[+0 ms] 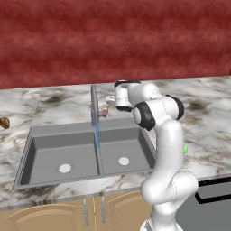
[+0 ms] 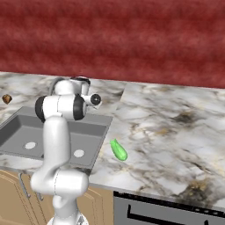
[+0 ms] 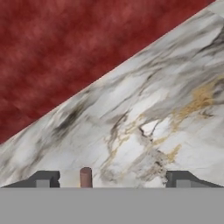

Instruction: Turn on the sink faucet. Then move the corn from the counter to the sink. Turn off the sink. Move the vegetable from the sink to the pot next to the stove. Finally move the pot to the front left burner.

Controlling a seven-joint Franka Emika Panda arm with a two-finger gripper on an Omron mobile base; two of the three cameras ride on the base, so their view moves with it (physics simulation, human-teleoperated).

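Observation:
The sink faucet (image 1: 94, 106) stands behind the grey double sink (image 1: 54, 135), and a thin blue stream of water (image 1: 97, 137) runs from its spout. My gripper (image 1: 110, 101) hovers just right of the faucet, at its reddish lever (image 1: 104, 113). In the hand view the gripper (image 3: 113, 179) is open, and the lever tip (image 3: 85, 176) stands between the fingertips (image 3: 44, 179), nearer the left one and touching neither. The corn (image 2: 118, 149) lies on the marble counter (image 2: 167, 132) right of the sink; its green end (image 1: 185, 149) peeks from behind my arm. The pot is out of view.
A small brown lump (image 1: 3, 122) sits on the counter left of the sink. The dishwasher's black handle (image 2: 167, 208) shows at the lower right. A red wall (image 1: 113, 40) backs the counter. Open marble stretches right of the corn.

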